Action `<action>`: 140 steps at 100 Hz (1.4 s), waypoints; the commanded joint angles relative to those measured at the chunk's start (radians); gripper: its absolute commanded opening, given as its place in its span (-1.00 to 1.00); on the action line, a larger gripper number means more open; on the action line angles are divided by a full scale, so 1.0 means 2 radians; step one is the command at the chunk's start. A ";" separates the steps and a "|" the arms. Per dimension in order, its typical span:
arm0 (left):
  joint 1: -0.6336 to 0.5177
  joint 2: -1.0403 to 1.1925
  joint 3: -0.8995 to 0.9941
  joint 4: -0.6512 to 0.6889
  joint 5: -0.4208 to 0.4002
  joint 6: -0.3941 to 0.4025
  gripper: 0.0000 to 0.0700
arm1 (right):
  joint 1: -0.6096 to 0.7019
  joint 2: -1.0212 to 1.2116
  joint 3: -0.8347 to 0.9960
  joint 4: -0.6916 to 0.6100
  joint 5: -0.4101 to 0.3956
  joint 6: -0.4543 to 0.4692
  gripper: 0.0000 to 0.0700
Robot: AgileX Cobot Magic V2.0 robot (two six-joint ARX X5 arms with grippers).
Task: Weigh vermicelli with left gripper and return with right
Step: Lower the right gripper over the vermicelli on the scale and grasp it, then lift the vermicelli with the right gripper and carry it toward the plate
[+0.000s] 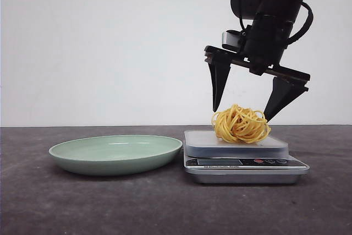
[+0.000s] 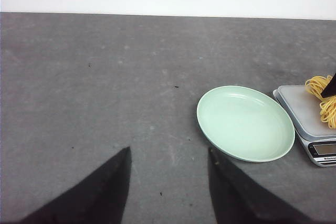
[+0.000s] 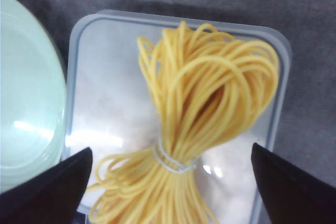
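The vermicelli [image 1: 241, 124], a round nest of yellow strands tied with a thin wire, lies on the platform of a silver kitchen scale [image 1: 242, 160]. My right gripper [image 1: 242, 115] hangs open just above it, one finger on each side of the nest, touching nothing. In the right wrist view the vermicelli [image 3: 202, 129] fills the space between the two wide-apart fingertips [image 3: 68, 177]. My left gripper [image 2: 169, 153] is open over bare table, away from the scale; the front view does not show it. The vermicelli [image 2: 324, 100] shows at the left wrist view's right edge.
A pale green plate [image 1: 115, 154] sits empty on the dark grey table, just left of the scale. It also shows as the plate [image 2: 245, 123] in the left wrist view. A white wall stands behind the table.
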 commanded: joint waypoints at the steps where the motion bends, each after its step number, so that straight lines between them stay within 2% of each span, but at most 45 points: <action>1: -0.002 0.001 0.005 0.003 0.002 -0.002 -0.22 | 0.003 0.014 0.011 0.002 -0.003 0.007 0.69; 19: -0.002 0.001 0.005 0.003 0.003 -0.002 -0.22 | 0.007 0.023 0.011 0.002 -0.002 0.009 0.68; 25: -0.002 0.001 0.005 0.002 0.003 -0.002 -0.22 | 0.007 0.023 0.011 0.003 -0.002 0.008 0.58; 36: -0.002 0.001 0.005 0.002 0.003 -0.002 -0.22 | 0.010 0.023 0.011 0.007 -0.002 0.008 0.07; 45: -0.002 0.001 0.005 0.002 0.003 -0.002 -0.22 | 0.010 0.023 0.011 0.005 -0.003 0.003 -0.70; 50: -0.002 0.001 0.005 0.002 0.003 -0.002 -0.22 | 0.010 0.023 0.011 0.004 -0.003 -0.001 -1.00; 97: -0.002 0.001 0.005 0.002 0.003 -0.001 -0.22 | 0.014 0.003 0.011 0.002 -0.005 -0.006 -1.00; 111: -0.002 0.001 0.005 0.003 0.003 -0.001 -0.22 | 0.025 -0.027 0.018 0.003 -0.028 -0.020 -1.00; 140: -0.002 0.001 0.005 0.003 0.003 -0.001 -0.22 | 0.094 -0.113 0.038 0.042 -0.045 -0.038 -1.00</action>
